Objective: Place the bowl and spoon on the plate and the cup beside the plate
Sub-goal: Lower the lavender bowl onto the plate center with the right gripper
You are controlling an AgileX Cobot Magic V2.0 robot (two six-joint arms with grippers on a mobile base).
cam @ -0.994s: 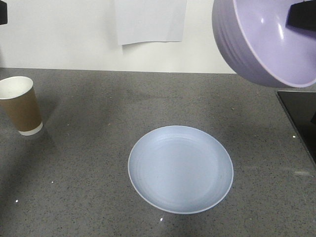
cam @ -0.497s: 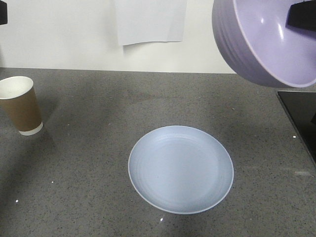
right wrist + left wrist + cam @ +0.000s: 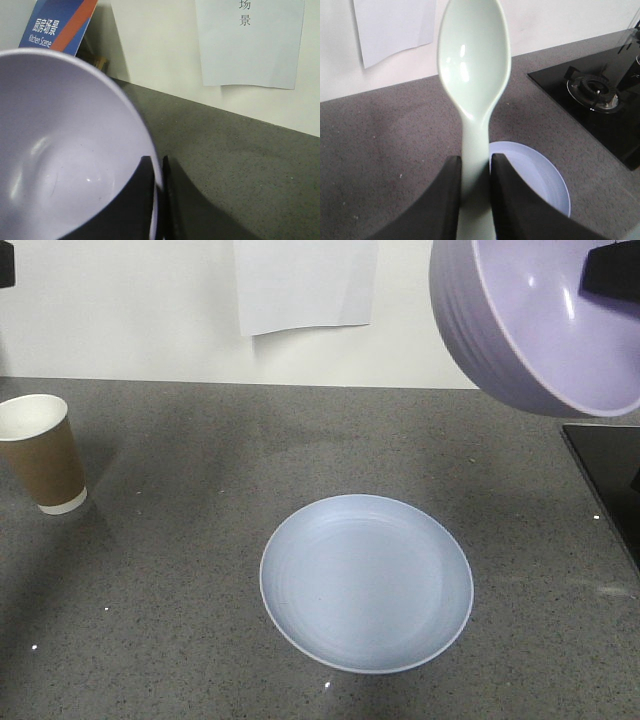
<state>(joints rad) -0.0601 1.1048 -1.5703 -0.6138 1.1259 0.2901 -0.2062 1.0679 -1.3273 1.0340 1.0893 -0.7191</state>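
The pale blue plate [image 3: 366,581] lies flat on the grey counter, also visible in the left wrist view as the plate [image 3: 535,177] behind the fingers. The brown paper cup [image 3: 40,453] stands upright at the far left, well apart from the plate. High at the top right hangs the lavender bowl [image 3: 540,320], tilted, its rim pinched by my right gripper [image 3: 158,172], one finger inside and one outside the bowl [image 3: 65,150]. My left gripper [image 3: 476,172] is shut on the handle of the mint-green spoon [image 3: 474,65], whose head points away from the gripper.
A black gas hob [image 3: 597,97] sits at the right end of the counter, seen as a dark edge [image 3: 610,480] in the front view. A white paper sheet [image 3: 305,282] hangs on the back wall. A blue and orange sign [image 3: 57,25] leans at the wall.
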